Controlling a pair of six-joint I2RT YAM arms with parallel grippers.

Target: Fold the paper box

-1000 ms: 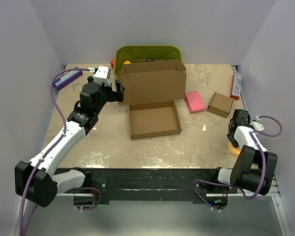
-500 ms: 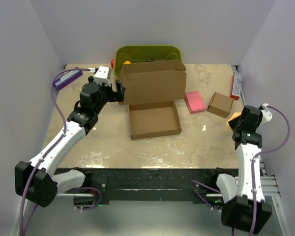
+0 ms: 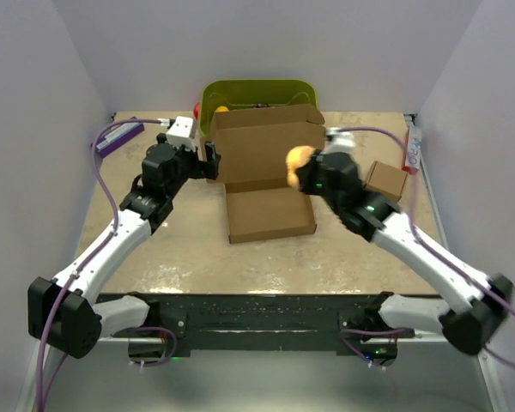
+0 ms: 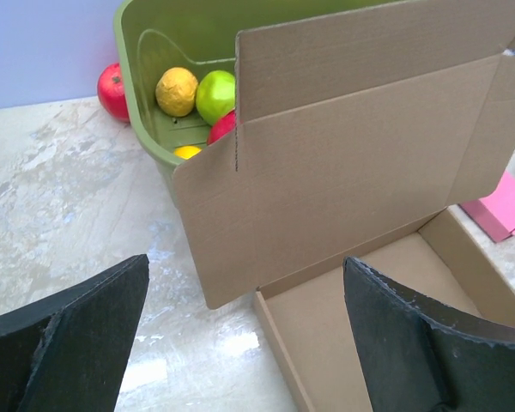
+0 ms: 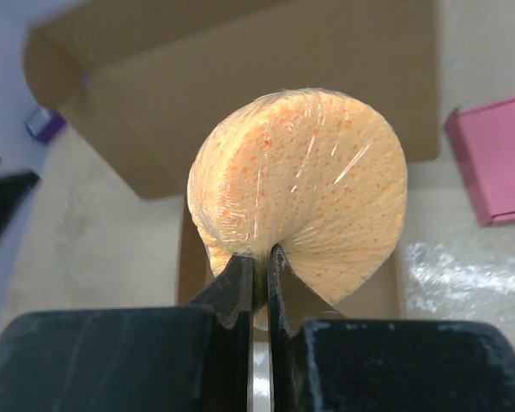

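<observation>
Right arm no longer folded at table's right edge; now stretched inward across the middle. Right gripper (image 3: pixel 307 174) (image 5: pixel 259 273) up off the table, now above the paper box (image 3: pixel 259 215) tray, in front of its raised lid. The clamped orange sponge (image 3: pixel 298 159) (image 5: pixel 302 184) travels with it.

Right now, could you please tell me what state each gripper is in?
Left gripper: open, holding nothing.
Right gripper: closed on the plastic-wrapped orange sponge.
</observation>
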